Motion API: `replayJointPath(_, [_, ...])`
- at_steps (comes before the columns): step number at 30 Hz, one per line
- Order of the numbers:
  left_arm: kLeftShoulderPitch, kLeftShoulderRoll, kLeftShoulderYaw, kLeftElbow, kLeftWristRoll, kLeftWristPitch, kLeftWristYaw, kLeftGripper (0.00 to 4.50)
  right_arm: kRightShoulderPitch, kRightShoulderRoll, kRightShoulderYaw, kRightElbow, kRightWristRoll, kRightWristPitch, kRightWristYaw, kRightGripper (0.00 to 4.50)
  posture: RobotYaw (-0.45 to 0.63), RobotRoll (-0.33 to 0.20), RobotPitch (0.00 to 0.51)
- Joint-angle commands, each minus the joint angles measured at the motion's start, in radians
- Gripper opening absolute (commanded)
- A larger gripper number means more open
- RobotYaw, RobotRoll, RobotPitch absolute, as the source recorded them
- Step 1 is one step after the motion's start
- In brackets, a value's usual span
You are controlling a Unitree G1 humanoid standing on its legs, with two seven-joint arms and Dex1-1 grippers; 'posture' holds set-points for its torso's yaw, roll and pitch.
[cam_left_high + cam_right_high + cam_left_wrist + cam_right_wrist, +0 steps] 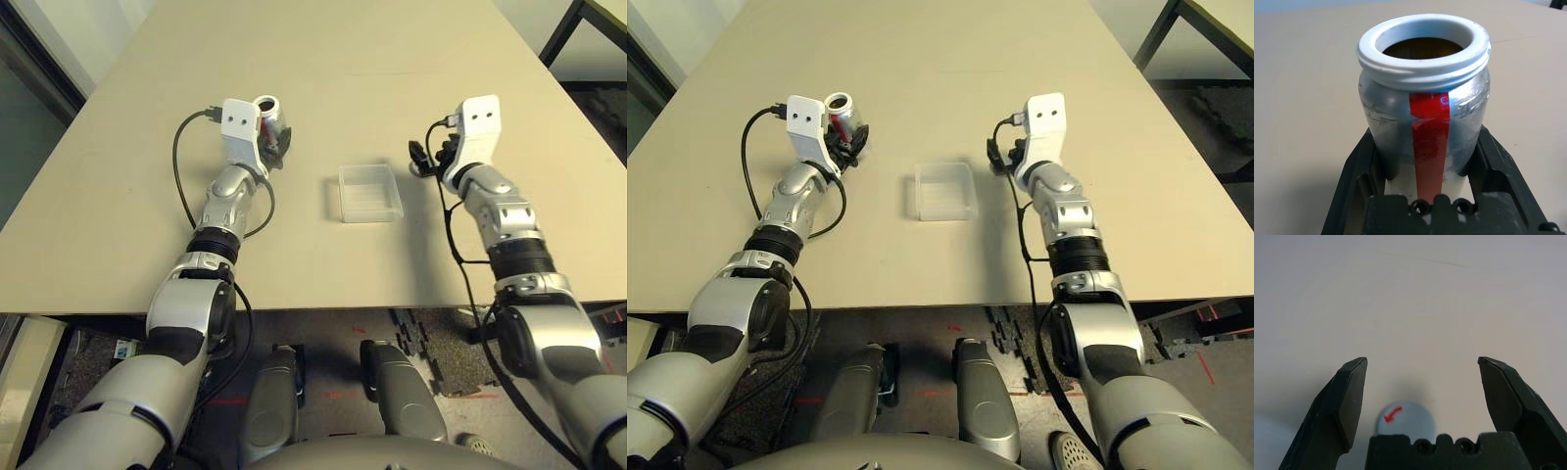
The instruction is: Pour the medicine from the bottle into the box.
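Observation:
My left gripper (276, 139) is shut on the bottle (268, 112), a silvery-grey cylinder with a red strip down its side. I hold it upright above the table's left part. In the left wrist view the bottle (1422, 112) has no cap, and its white mouth is open between the black fingers (1357, 166). The inside looks dark, so I cannot make out the medicine. The box (369, 193), a shallow clear tray, lies on the table between my arms. My right gripper (1422, 364) stands open just above the table, right of the box. The grey cap (1405, 418) with a red arrow lies under it.
The beige table (323, 59) stretches far ahead. Black cables run along both forearms. Beyond the right edge stands a dark table frame (568, 29).

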Motion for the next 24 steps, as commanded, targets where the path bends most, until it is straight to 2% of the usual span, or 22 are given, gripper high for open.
replayJointPath(1, [-0.022, 0.023, 0.01, 0.043, 0.009, 0.022, 0.002, 2.43, 0.055, -0.086, -0.016, -0.22, 0.079, 0.222, 0.095, 4.5, -0.14, 0.0, 0.142])
replayJointPath(8, [-0.078, 0.057, -0.001, 0.117, 0.036, 0.069, -0.013, 2.43, 0.215, -0.301, 0.006, -0.544, 0.228, 0.473, 0.318, 4.5, -0.17, 0.0, 0.14])
replayJointPath(11, [-0.151, 0.083, -0.066, 0.14, 0.11, 0.038, -0.052, 2.43, 0.271, -0.346, 0.031, -0.62, 0.282, 0.534, 0.382, 4.5, -0.18, 0.0, 0.139])
replayJointPath(16, [-0.323, 0.123, -0.295, 0.156, 0.348, -0.119, -0.159, 2.43, 0.301, -0.347, 0.108, -0.64, 0.281, 0.542, 0.409, 4.5, -0.17, 0.0, 0.14])
replayJointPath(19, [-0.425, 0.135, -0.486, 0.165, 0.542, -0.259, -0.199, 2.43, 0.273, -0.309, 0.148, -0.596, 0.262, 0.517, 0.399, 4.5, -0.16, 0.0, 0.135])
replayJointPath(24, [-0.513, 0.127, -0.772, 0.178, 0.841, -0.447, -0.111, 2.43, 0.232, -0.259, 0.196, -0.533, 0.229, 0.479, 0.386, 4.5, -0.16, 0.0, 0.13])
